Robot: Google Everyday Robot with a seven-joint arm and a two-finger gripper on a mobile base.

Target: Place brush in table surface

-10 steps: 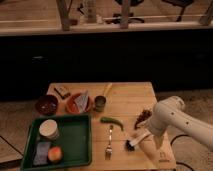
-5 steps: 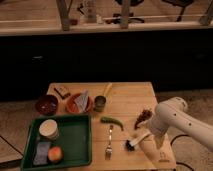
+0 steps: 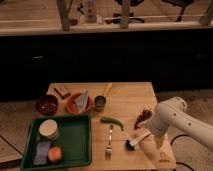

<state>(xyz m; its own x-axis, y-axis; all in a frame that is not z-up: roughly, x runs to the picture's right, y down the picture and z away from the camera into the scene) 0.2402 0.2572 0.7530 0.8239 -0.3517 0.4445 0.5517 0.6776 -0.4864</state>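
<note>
The brush lies on the table surface near its front right corner. Its pale cream handle points right and away, and its dark bristle head points left and toward the front. My gripper is low at the handle end of the brush, at the tip of the white arm that reaches in from the right. The arm hides the contact between the gripper and the handle.
A silver fork and a green pepper lie left of the brush, and a dark reddish clump behind it. A green tray holds a white cup, sponge and fruit. Bowls and a can stand behind.
</note>
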